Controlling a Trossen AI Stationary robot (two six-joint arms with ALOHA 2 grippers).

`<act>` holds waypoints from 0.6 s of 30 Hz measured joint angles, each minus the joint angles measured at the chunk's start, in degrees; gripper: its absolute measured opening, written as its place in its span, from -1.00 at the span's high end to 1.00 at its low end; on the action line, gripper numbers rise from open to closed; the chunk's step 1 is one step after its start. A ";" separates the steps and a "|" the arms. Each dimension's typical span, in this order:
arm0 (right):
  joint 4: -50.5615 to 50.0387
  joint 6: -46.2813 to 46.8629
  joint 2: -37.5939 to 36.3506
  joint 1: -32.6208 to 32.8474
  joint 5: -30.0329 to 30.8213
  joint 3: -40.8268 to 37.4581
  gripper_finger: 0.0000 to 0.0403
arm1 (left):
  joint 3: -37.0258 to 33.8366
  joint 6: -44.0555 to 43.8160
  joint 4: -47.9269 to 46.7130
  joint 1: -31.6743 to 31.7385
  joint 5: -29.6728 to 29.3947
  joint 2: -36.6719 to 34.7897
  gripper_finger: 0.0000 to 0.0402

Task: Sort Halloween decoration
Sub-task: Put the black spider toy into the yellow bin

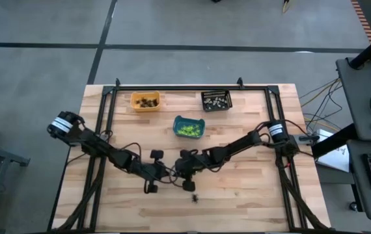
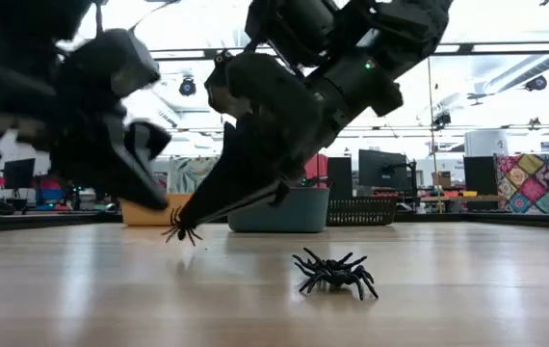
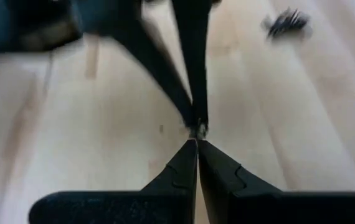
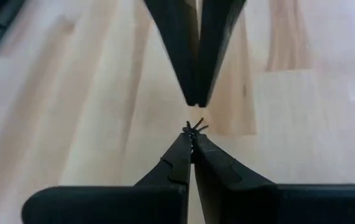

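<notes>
Black spider [image 4: 193,128] pinched at tips of right gripper [image 4: 192,138], fingers [image 4: 176,158] clamped together on it, legs poking out past tips. In low view spider [image 2: 180,229] dangling just above surface [image 2: 467,289], not resting. Left gripper [image 3: 197,144] tip-to-tip opposite, fingers [image 3: 218,171] shut on nothing, just beside catch. Second black spider [image 2: 334,273] loose on surface, nearer front edge, near right gripper, apart from both. Bins well beyond, toward far edge: teal bin [image 1: 189,127] with green pieces closest, orange bin [image 1: 145,101] holding dark pieces behind left, black bin [image 1: 216,100] behind right. Likely carry: up and away toward orange bin.
</notes>
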 joint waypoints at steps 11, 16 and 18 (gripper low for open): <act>6.31 5.58 -0.26 -2.36 -10.99 -0.15 0.96 | -4.25 0.31 3.65 -0.51 0.25 -11.89 0.98; 7.51 5.62 -0.30 -2.57 -11.56 -0.12 0.96 | -8.62 -4.34 9.59 -0.78 1.58 -12.35 0.81; 7.47 5.68 -0.31 -2.77 -11.57 -0.06 0.96 | -9.91 -6.09 12.37 -1.12 1.92 -11.18 0.70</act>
